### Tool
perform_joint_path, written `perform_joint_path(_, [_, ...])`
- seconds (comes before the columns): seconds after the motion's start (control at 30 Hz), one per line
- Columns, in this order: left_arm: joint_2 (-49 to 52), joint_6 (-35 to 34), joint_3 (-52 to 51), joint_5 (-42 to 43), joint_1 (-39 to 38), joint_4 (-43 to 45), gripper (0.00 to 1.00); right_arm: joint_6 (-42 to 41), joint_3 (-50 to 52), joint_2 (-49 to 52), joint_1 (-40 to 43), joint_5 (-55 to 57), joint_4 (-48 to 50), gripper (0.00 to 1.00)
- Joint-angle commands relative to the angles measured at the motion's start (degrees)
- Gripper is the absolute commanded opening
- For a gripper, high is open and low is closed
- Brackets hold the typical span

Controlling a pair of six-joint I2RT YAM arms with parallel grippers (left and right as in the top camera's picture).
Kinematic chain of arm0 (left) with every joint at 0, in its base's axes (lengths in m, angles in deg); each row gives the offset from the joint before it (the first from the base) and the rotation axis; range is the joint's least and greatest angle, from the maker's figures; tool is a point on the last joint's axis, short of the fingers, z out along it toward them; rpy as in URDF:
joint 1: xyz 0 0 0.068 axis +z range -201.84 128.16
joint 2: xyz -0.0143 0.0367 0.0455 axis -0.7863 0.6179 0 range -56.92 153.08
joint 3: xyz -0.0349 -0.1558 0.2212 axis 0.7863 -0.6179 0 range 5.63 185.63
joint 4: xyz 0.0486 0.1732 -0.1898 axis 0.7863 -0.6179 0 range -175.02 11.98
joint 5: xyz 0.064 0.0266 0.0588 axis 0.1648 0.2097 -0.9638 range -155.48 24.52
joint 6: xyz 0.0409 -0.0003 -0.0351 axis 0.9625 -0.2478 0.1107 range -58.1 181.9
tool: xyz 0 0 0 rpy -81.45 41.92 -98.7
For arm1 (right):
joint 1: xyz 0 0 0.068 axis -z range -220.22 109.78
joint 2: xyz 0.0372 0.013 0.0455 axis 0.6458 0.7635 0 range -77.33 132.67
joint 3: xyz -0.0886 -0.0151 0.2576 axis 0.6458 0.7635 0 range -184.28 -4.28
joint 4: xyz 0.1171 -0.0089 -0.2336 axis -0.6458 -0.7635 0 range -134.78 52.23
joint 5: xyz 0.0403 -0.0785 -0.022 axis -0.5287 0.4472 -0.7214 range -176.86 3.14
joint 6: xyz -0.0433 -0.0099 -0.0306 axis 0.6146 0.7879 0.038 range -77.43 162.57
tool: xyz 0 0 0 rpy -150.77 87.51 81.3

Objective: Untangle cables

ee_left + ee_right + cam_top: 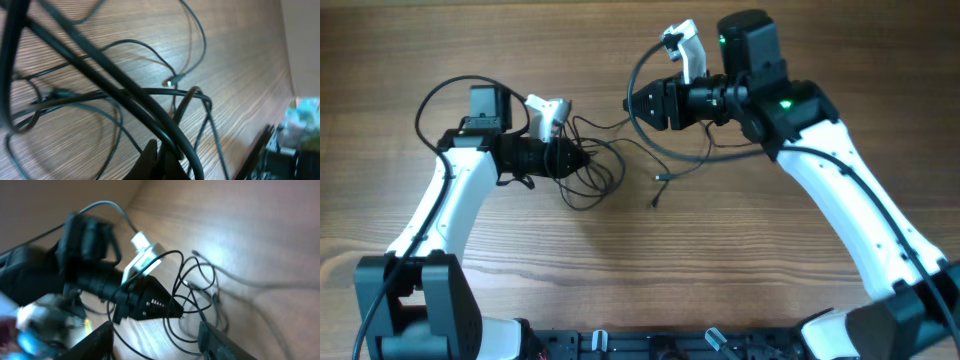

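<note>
— Black cables (125, 94) cross right at the left wrist lens and run down into the left gripper (160, 152), whose fingers are pinched together on a strand.
— And the right gripper (155, 330)?
— Fingers (95, 342) wide apart, gripping nothing. Tangle hangs above the table (720, 260) just beyond them, looped round the left tip.
— Anything loose?
— One silvery plug end (170, 82), beside the loops.

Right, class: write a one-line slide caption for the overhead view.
Left arm and right arm flank tangled thin black cables over a wooden table.
</note>
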Motion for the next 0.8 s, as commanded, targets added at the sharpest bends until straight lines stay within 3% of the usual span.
perform_joint_path(0.0, [0.5,5.1,-0.4,1.0,-3.4,-0.1,0.04,-20.3,-0.2,5.5,0.0,-1.1,1.0,0.66])
perform_joint_path(0.07, [0.5,4.1,-0.4,-3.0,-4.9,-0.1,0.04,-25.7,-0.2,8.3,0.0,-1.2,1.7,0.66])
perform_joint_path(0.17, [0.5,-7.2,-0.4,-13.7,-5.1,-0.1,0.04,-31.6,-0.2,11.4,0.0,-1.0,3.2,0.66])
perform_joint_path(0.23, [0.5,-19.1,-0.4,-22.8,-5.2,-0.3,0.04,-34.0,-0.2,13.3,0.0,-0.9,5.1,0.69])
perform_joint_path(0.3, [0.5,-38.9,-0.4,-36.3,-5.2,-3.7,0.04,-33.7,-0.2,15.8,0.0,-1.1,6.6,0.67])
perform_joint_path(0.33, [0.5,-42.1,-0.4,-39.3,-5.3,-4.9,0.04,-33.7,-0.2,16.8,0.0,-1.2,6.6,0.65])
perform_joint_path(0.53, [0.5,-42.1,-0.4,-54.6,-9.6,-10.9,0.04,-23.8,-0.2,18.6,0.0,-1.2,10.3,0.63])
perform_joint_path(0.63, [0.6,-48.3,-0.4,-66.4,-11.4,-16.1,0.04,-24.3,-0.2,18.6,0.0,-1.7,11.0,0.64])
perform_joint_path(0.77, [0.6,-50.7,-0.4,-74.4,-11.6,-18.3,0.04,-24.7,-0.2,18.6,-0.6,-2.7,11.0,0.66])
